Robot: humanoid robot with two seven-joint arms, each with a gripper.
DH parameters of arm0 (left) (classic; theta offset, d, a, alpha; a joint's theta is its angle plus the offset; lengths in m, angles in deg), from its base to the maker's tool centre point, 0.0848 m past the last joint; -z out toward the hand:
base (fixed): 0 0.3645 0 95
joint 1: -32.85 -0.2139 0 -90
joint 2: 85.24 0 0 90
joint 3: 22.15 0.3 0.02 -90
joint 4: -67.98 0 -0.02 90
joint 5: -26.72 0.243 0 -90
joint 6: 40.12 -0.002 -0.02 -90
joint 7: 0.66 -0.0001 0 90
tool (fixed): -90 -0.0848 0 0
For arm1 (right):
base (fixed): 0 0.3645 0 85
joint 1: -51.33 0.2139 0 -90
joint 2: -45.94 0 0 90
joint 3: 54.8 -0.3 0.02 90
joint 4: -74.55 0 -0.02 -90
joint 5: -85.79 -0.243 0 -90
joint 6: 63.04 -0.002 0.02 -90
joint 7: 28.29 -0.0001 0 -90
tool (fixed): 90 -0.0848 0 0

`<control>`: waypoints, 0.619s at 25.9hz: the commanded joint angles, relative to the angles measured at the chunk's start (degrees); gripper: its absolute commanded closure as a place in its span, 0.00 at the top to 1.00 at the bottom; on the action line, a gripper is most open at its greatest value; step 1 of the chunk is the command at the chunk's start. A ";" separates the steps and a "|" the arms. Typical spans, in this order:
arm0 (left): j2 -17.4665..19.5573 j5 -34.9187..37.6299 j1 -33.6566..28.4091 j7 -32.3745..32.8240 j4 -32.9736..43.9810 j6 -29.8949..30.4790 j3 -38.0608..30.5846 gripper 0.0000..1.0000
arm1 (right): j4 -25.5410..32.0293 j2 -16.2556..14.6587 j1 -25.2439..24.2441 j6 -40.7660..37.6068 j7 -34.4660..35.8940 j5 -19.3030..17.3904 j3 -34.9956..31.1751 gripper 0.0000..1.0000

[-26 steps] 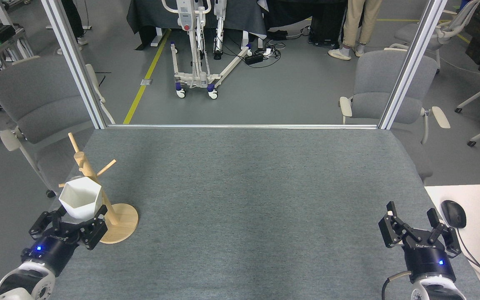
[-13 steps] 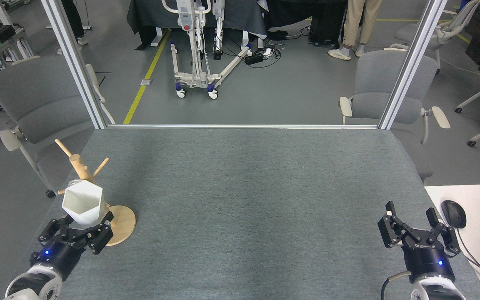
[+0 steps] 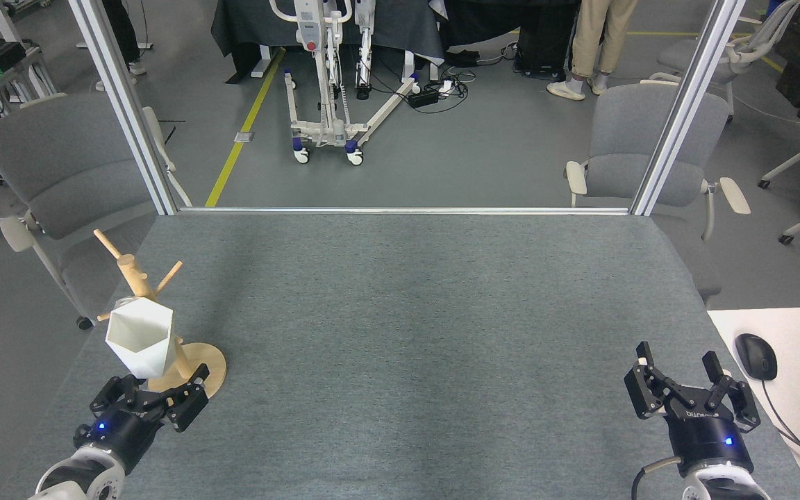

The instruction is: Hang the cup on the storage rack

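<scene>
Left gripper [image 3: 152, 397] sits in the lower left of the frame with its fingers spread and nothing between them; just above it the cup [image 3: 140, 337] hangs on the storage rack [image 3: 144, 300], mouth tilted toward the camera, apparently caught on a lower peg I cannot see behind it; the rack's round base shows beside and below the cup, close to the gripper's right finger. Right gripper [image 3: 692, 385] waits in the lower right, fingers also spread and empty, well apart from everything on the table [image 3: 400, 312].

The hang looks done, so the risk lies in the retreat; a finger that clips the base or the cup's lower facet could rock the slim post and tip the cup off its peg, since the rack leans toward the table's left edge.

Compared with a second ago, the left gripper has dropped back toward the bottom of the frame; the rack has shifted slightly and its pegs point more to the upper left; the right gripper has barely moved.
</scene>
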 commanded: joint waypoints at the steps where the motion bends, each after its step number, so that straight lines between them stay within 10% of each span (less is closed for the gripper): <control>1: -0.40 -0.09 -0.41 -0.27 -0.08 -0.75 3.19 0.98 | -0.42 -0.02 0.00 -0.12 -0.16 0.02 -0.08 0.99; 16: -11.39 -0.09 -0.41 -0.45 0.45 -17.89 20.77 0.98 | 0.99 1.92 1.23 -2.84 -0.33 0.46 1.94 0.99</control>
